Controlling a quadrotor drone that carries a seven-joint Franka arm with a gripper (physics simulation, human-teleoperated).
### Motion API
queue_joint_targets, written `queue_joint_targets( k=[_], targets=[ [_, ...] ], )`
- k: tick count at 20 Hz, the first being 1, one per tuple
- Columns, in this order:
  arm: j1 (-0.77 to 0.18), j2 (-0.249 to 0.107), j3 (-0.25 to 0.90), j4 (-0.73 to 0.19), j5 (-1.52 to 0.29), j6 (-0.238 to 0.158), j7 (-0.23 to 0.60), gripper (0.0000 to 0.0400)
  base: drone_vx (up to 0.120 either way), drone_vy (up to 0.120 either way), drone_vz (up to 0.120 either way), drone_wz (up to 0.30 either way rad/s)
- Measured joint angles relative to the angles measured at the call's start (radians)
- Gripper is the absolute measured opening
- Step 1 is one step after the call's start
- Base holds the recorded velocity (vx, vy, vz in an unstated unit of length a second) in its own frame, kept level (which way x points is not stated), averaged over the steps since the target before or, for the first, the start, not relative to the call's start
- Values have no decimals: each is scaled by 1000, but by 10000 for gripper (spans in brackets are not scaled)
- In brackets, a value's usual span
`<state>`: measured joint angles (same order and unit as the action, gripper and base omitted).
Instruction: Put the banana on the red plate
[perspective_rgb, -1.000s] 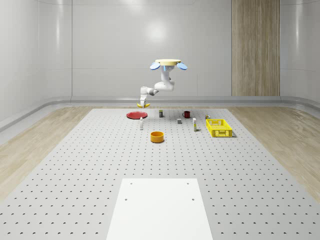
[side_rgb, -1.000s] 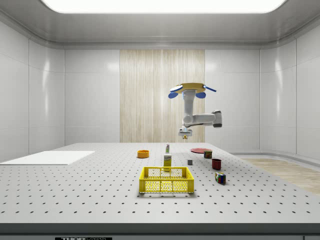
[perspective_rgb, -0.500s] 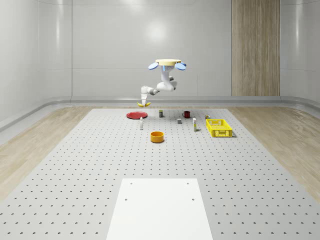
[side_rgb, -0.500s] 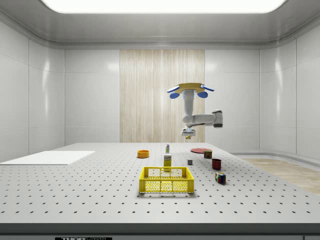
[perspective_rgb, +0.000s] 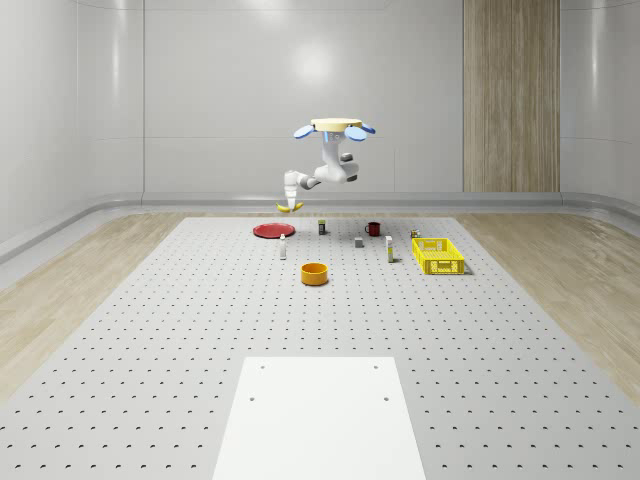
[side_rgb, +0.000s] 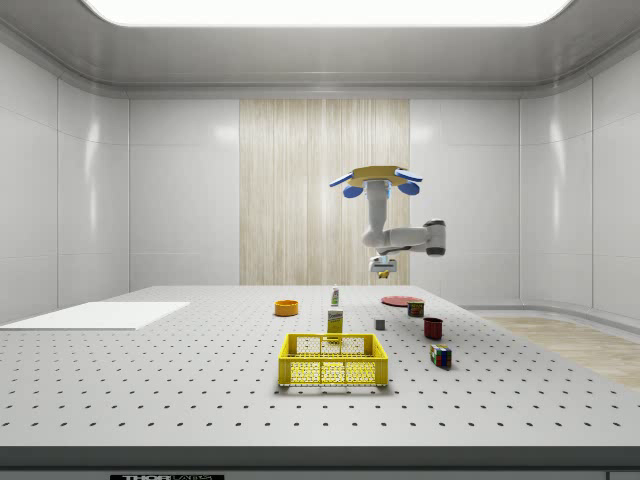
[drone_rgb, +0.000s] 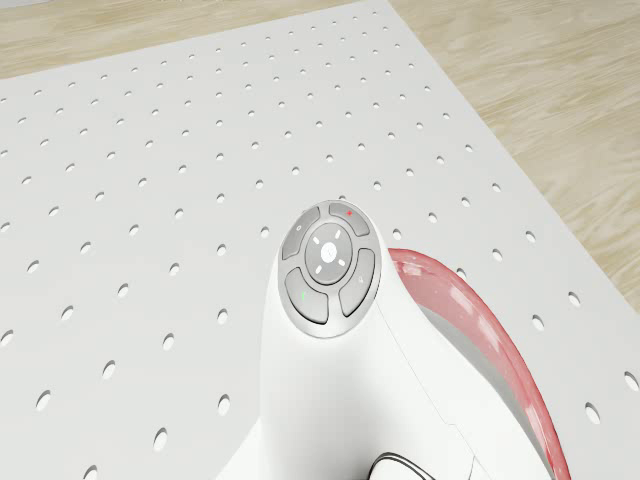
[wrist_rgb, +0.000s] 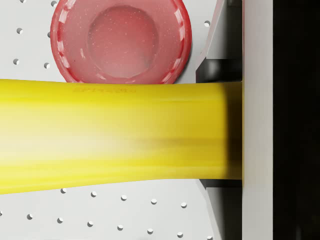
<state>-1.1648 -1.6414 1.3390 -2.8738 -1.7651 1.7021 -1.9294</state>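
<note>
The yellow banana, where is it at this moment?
The yellow banana is held in the air by the drone's arm, above the round red plate near the perforated table's far edge in the whole-scene view.

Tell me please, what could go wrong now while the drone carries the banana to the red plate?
1. The gripper holds the banana high in the air, above the red plate; released from there it may bounce or roll off.
2. In the wrist view the plate lies off to one side of the banana, so a drop now may land on its rim.
</note>
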Motion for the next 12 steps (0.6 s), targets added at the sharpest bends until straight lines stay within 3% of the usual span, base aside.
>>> queue_joint_targets(
  k=[12],
  targets=[
    [-1,-1,1,1,2,-1,-360,193,0,0,0,-300]
  ],
)
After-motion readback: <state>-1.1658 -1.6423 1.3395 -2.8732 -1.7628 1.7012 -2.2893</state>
